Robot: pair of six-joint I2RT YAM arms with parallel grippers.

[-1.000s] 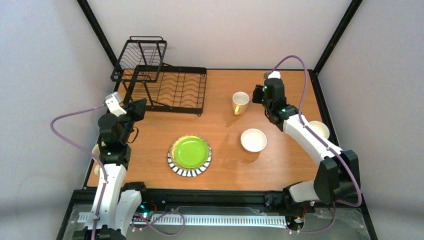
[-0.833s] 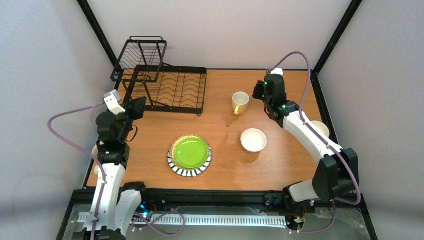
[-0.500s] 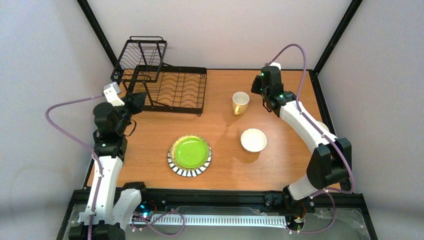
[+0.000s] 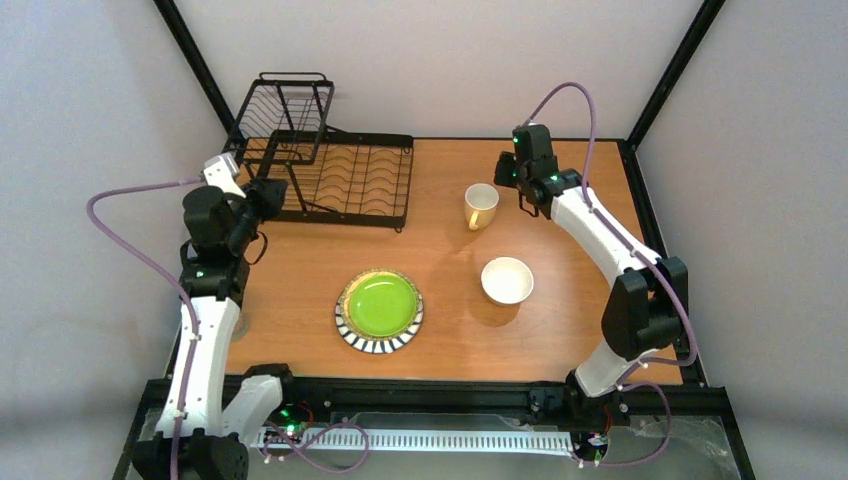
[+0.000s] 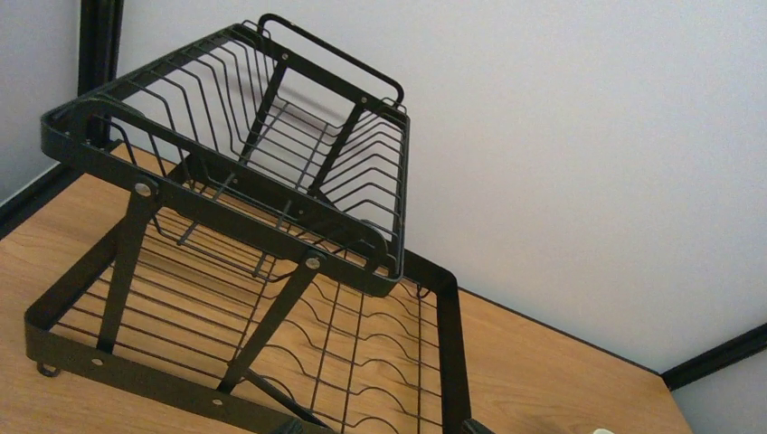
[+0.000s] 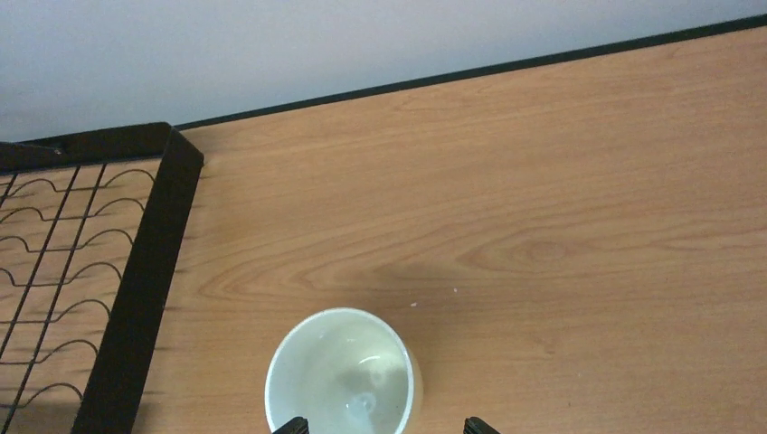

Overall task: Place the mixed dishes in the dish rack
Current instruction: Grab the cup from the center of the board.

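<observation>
Plate, lime-green (rim yellow)

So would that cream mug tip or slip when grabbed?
The cream mug looks like glazed ceramic, so it is probably stiff and breakable. Its glossy wall may slip. It stands upright, so a sideways push might tip it.

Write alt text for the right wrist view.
An empty cream mug stands upright on the wooden table, seen from above, just ahead of the open jaws of the right gripper. A corner of the black dish rack fills the left edge.
</observation>
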